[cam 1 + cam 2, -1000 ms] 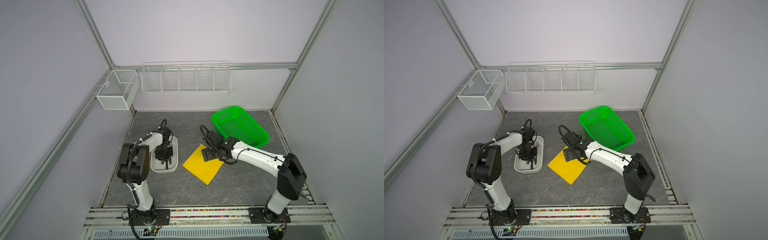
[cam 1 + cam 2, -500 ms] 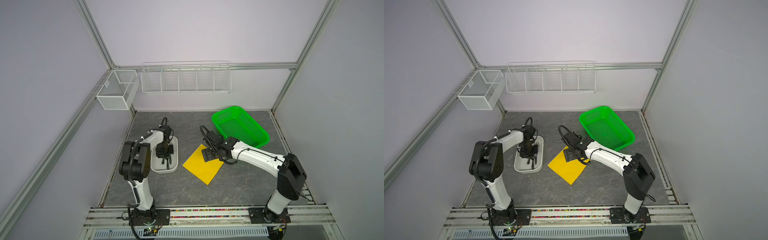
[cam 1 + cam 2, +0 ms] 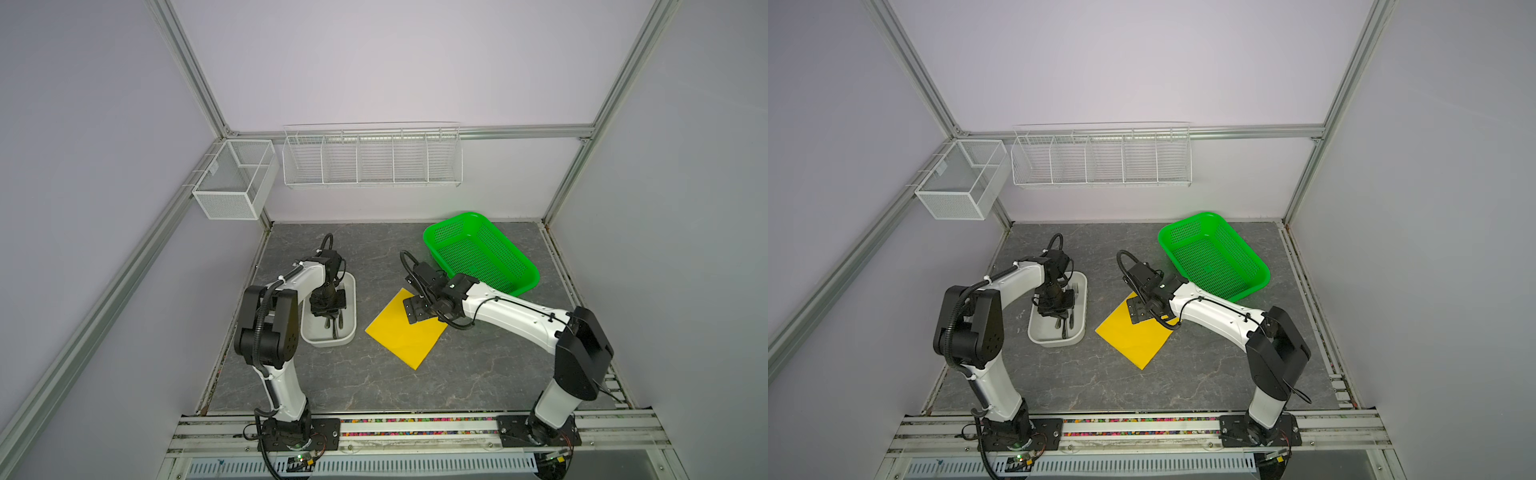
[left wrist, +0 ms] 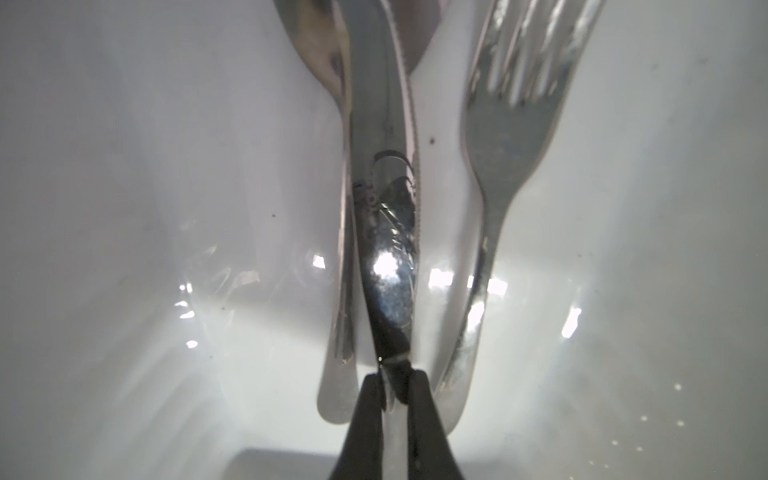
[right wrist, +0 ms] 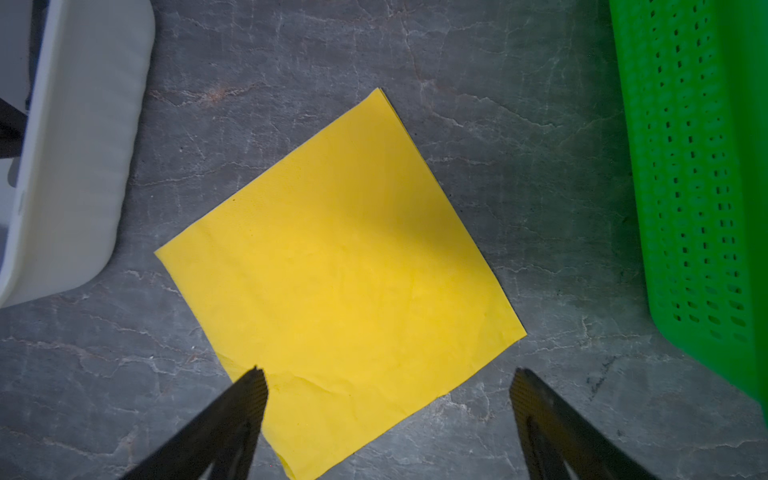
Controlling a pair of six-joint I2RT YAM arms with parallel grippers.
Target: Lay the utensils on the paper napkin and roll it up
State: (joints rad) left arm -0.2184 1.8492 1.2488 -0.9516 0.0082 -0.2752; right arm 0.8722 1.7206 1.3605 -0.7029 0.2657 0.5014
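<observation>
Three silver utensils lie side by side in the white tray: a spoon, a knife and a fork. My left gripper reaches down into the tray and is shut on the knife's handle, between spoon and fork. The yellow paper napkin lies flat on the grey table, bare, to the right of the tray. My right gripper hovers open over the napkin's far corner, with nothing between its fingers.
A green perforated basket stands at the back right, close behind the right arm. Its wall shows in the right wrist view, as does the tray's outer wall. White wire baskets hang on the back wall.
My left gripper's jaws have closed onto the knife handle in the tray. The right arm and the napkin have not moved.
</observation>
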